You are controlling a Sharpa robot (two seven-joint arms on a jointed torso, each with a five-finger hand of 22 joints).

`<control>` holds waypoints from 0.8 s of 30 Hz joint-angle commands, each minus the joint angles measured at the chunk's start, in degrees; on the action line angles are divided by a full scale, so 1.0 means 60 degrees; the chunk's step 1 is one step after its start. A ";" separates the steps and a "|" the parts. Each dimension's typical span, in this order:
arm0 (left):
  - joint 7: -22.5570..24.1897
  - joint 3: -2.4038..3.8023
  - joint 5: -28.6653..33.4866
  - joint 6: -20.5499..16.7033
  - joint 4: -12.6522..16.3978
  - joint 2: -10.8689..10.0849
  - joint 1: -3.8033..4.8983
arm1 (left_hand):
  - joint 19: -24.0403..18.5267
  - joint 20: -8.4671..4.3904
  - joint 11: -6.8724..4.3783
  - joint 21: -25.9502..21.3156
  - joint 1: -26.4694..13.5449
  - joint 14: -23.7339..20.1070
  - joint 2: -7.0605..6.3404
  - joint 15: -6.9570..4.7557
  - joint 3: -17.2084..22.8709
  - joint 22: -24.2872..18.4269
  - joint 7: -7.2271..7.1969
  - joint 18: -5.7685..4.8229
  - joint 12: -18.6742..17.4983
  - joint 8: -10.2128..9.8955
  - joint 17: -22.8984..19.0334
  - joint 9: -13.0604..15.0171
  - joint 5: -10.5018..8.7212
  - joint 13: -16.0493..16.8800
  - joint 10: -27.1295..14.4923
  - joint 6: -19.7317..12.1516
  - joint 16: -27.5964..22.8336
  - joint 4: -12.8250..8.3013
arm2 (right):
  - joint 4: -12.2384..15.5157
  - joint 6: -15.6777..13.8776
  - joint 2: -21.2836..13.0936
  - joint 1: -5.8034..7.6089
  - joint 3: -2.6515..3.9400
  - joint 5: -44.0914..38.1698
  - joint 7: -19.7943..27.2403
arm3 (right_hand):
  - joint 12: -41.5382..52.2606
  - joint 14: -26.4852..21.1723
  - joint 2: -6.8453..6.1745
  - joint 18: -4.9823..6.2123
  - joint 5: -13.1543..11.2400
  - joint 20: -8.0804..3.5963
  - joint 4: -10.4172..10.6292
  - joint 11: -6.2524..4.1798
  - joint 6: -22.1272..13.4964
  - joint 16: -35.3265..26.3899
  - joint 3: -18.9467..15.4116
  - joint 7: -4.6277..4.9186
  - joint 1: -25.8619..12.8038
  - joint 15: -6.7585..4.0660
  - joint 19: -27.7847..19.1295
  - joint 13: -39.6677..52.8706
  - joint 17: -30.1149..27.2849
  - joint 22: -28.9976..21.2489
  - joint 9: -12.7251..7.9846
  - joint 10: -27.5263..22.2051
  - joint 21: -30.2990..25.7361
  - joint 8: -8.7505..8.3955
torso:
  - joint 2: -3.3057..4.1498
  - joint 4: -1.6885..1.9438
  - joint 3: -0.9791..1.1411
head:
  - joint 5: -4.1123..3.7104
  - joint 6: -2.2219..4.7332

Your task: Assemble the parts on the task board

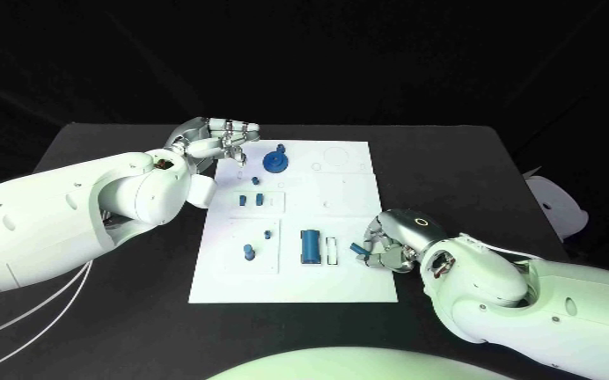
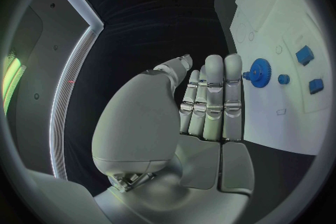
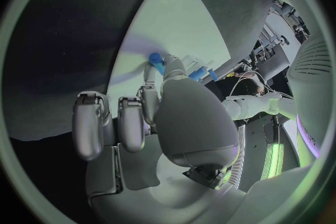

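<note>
Left hand [image 1: 218, 140]: at far left corner of task board [image 1: 362, 222], fingers straight and together in left wrist view, holding nothing; likely poised beside gear for next fitting.
Gear [image 1: 275, 165]: blue, toothed, standing near far left corner of board, just beside left fingertips [image 2: 233, 61].
Small blue blocks [image 1: 252, 199]: in marked rectangle by board's left edge, apparently staged for pickup.
Small blue pieces [image 1: 258, 244]: in marked rectangle near board's near left corner.
Blue cylinder [image 1: 309, 246]: lying flat in near middle of board, white strip just beside.
Right hand [image 1: 391, 246]: at board's near right edge, fingers curled round small blue part [image 3: 155, 60], seemingly carried for insertion.
</note>
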 commanded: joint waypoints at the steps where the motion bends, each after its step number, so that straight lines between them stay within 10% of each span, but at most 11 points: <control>1: 0.0037 0.0006 0.0038 0.0164 0.0030 0.0005 0.0004 | 0.0064 -0.0002 0.0032 -0.0028 0.0009 -0.0073 0.0103 -0.0001 -0.0064 -0.0008 0.0009 0.0136 0.0042 0.0038 -0.0010 -0.0012 -0.0021 -0.0005 -0.0065 -0.0044 0.0040 -0.0001 | -0.0085 0.0476 -0.0064 -0.0098 -0.0087 0.0148 -0.0414 | 0.0032 0.0624 0.0713 0.0001 0.0061 -0.0104 0.0099 -0.0066 -0.0031 -0.0015 0.0290 -0.0063 0.0787 -0.0087 0.0454 -0.1569 0.0723 0.2143 -0.1650 0.0012 0.0079 0.0046 | 0.0002 -0.0001 0.0004 | 0.0007 0.0001; 10: 0.0032 0.0005 0.0038 0.0156 0.0026 0.0001 0.0004 | 0.0065 -0.0001 0.0031 -0.0042 -0.0003 -0.0075 0.0122 0.0000 -0.0076 -0.0017 0.0006 0.0136 0.0061 0.0045 -0.0017 -0.0016 -0.0019 -0.0005 -0.0076 -0.0043 0.0045 0.0015 | 0.0224 -0.0035 -0.0179 -0.0014 -0.0061 0.1757 -0.0367 | -0.0012 0.0632 0.0343 -0.0012 -0.0480 -0.0116 0.0351 -0.0037 -0.0169 0.0009 0.2259 -0.0002 0.0959 -0.0062 0.0474 -0.1567 0.0781 0.2157 -0.1458 0.0039 0.0135 0.0095 | 0.0003 -0.0001 0.0002 | 0.0011 0.0030; 13: 0.0031 0.0005 0.0038 0.0155 0.0028 0.0001 0.0004 | 0.0065 -0.0001 0.0031 -0.0042 -0.0003 -0.0075 0.0122 0.0000 -0.0076 -0.0017 0.0006 0.0136 0.0061 0.0045 -0.0017 -0.0016 -0.0019 -0.0005 -0.0076 -0.0043 0.0045 0.0015 | 0.0293 -0.0223 -0.0172 0.0056 -0.0054 0.2112 -0.0332 | 0.0003 0.0636 -0.0268 -0.0015 -0.0539 -0.0092 0.0298 -0.0039 -0.0197 0.0014 0.3654 -0.0009 0.0433 -0.0058 0.0481 -0.1538 0.0802 0.2161 -0.1276 0.0079 0.0156 0.0189 | 0.0005 0.0003 0.0001 | 0.0018 0.0023; 24: 0.0027 0.0005 0.0038 0.0155 0.0037 0.0001 0.0004 | 0.0063 -0.0001 0.0029 -0.0050 0.0006 -0.0075 0.0127 -0.0002 -0.0077 -0.0023 0.0003 0.0138 0.0068 0.0047 -0.0020 -0.0018 -0.0017 -0.0005 -0.0082 -0.0044 0.0047 0.0011 | 0.0443 -0.1274 -0.0042 0.0234 -0.0043 0.3371 0.0035 | 0.0047 0.0642 -0.0800 -0.0021 -0.0648 -0.0095 0.0288 -0.0030 -0.0177 0.0018 0.4464 -0.0032 -0.0194 -0.0066 0.0496 -0.1493 0.0823 0.2170 -0.1093 0.0129 0.0192 0.0304 | 0.0003 0.0004 0.0000 | 0.0047 0.0019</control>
